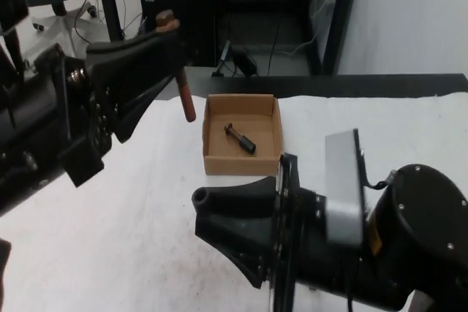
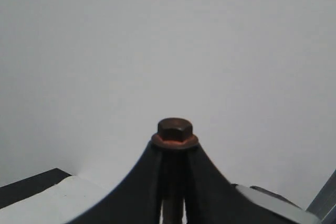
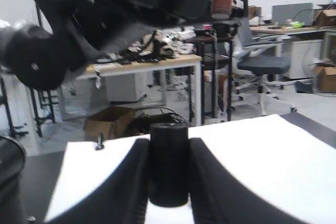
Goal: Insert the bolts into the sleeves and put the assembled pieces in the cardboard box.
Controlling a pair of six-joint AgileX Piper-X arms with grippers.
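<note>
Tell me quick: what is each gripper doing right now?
Left gripper: jaws closed on a bolt.
Right gripper: jaws closed on a black sleeve.

the left gripper (image 2: 174, 182) clamps a rusty bolt (image 2: 175, 134) upright.

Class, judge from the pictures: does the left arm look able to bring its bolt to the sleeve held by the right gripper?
Probably yes. The left gripper holds the bolt with its shank hanging free, the sleeve juts from the right gripper, and open air lies between them.
</note>
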